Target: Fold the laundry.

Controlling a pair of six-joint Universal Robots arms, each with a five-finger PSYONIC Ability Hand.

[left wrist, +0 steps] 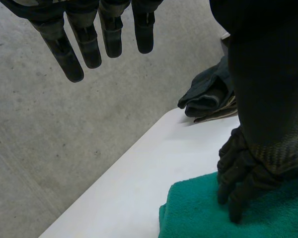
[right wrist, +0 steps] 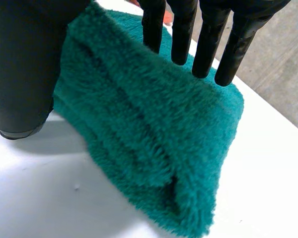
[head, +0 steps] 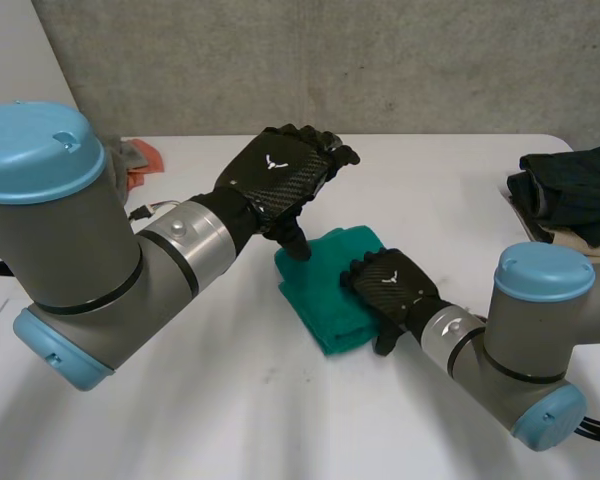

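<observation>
Green towel (head: 327, 312) is mid-surface, folded into a thick, compact rectangle with stacked layers showing along its near edge. It lies flat on the white surface (head: 180, 420), between the two arms. Right hand (head: 390, 285) is palm-down on the towel's right side. In the right wrist view its fingers (right wrist: 208, 44) are straight and slightly spread, with the tips resting on the towel's top pile. The thumb (right wrist: 25, 69) hangs off the towel's side edge and pinches nothing, so the hand is flat and relaxed on the cloth, not gripping. Left hand (head: 278, 178) is raised above the towel's far-left corner, back of hand up. In the left wrist view its fingers (left wrist: 87, 44) are straight, spread apart and in the air, holding nothing. In the head view its thumb points down at that far-left corner, and I can't tell if it actually touches. The left wrist view also shows the right hand's fingers planted on the towel. A pile of dark clothes (head: 570, 185) sits at the surface's far right edge, well apart from the towel. An orange and grey item (head: 143, 156) is at the far left, partly hidden behind the left arm, and I can't tell what it is.
</observation>
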